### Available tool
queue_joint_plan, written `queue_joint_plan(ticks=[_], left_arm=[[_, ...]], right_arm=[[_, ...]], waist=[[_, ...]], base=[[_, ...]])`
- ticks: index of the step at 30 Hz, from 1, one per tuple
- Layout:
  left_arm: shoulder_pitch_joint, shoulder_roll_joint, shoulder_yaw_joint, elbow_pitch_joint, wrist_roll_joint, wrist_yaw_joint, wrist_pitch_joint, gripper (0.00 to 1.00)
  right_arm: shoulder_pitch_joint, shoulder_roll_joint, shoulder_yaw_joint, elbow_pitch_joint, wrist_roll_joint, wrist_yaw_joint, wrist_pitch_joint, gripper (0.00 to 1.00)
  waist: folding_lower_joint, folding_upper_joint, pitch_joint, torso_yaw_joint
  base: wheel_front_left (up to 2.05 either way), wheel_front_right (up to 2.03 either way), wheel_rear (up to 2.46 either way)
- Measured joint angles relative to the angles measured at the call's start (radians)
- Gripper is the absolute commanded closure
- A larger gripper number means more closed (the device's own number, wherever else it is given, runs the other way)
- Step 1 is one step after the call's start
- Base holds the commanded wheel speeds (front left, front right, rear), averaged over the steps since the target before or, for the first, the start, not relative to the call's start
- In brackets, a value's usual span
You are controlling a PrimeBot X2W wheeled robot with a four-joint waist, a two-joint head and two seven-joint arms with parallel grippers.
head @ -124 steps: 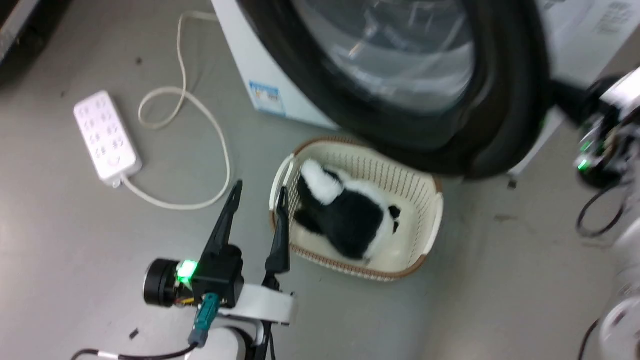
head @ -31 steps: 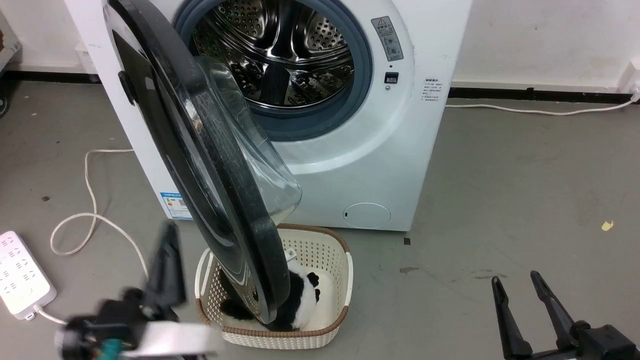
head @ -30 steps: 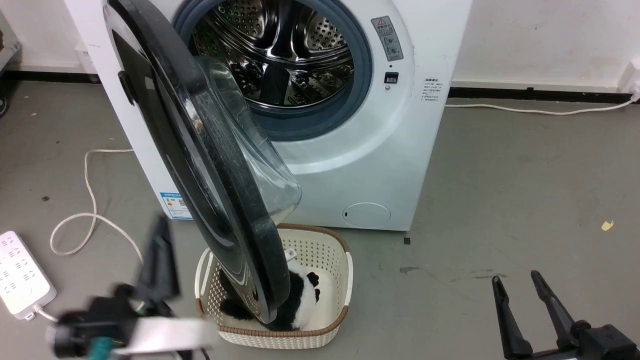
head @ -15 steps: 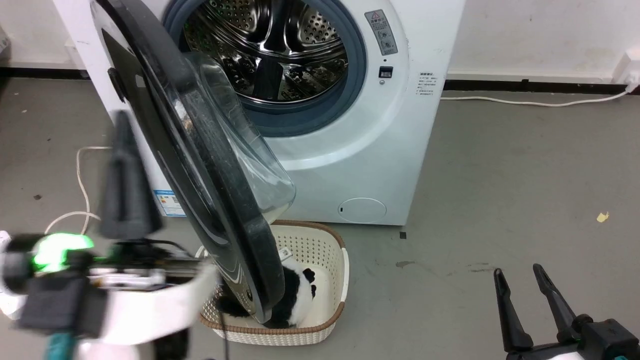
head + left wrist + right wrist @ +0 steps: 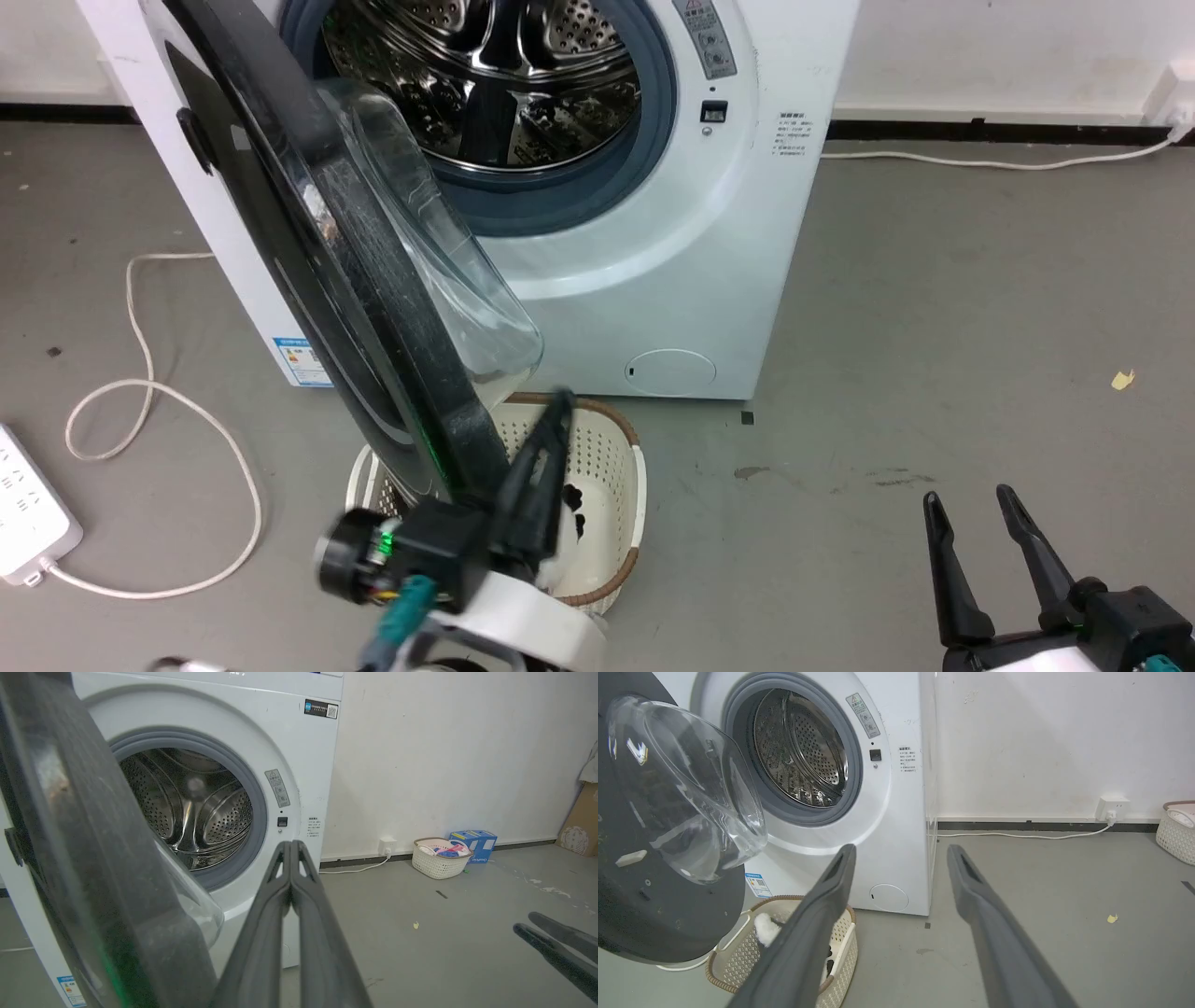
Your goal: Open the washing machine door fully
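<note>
Washing machine door, large, round, glossy black with a bulging clear glass bowl centre: at 10 o'clock in the head view. It stands about half open, edge-on to the head camera, lower rim over the basket.

Big white boxy front-loading washing machine, 12 o'clock: steel perforated drum and grey-blue rubber ring exposed.

Cream perforated plastic basket with brown rim, 6 o'clock: on the floor near the machine's front, partly under the door.

Left claw, 6 o'clock: fingers pressed together, holding nothing. It is on the glass side of the door, just beside the lower rim; contact cannot be told.

Right claw, 4 o'clock: fingers spread, empty, well apart from the door.

Step in hand, as judged: latch released, swing part done, full opening not yet reached. The next move calls for the left claw to bear on the door's inner face and sweep it toward 9 o'clock, clearing the basket.
</note>
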Motion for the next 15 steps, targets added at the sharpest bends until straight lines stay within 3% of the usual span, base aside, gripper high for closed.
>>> queue_joint_plan(ticks=[9, 15], left_arm=[[-0.010, -0.002, -0.012, 0.253, -0.040, 0.039, -0.025, 1.00], [-0.027, -0.002, 0.001, 0.304, -0.053, 0.044, -0.059, 1.00]], right_arm=[[-0.016, 0.000, 0.015, 0.009, 0.007, 0.000, 0.000, 0.00], [-0.016, 0.000, 0.004, 0.017, 0.007, 0.000, 0.000, 0.00]], waist=[[0.0000, 0.0000, 0.021, 0.001], [0.0000, 0.0001, 0.021, 0.023]], base=[[0.00, 0.00, 0.00], [0.00, 0.00, 0.00]])
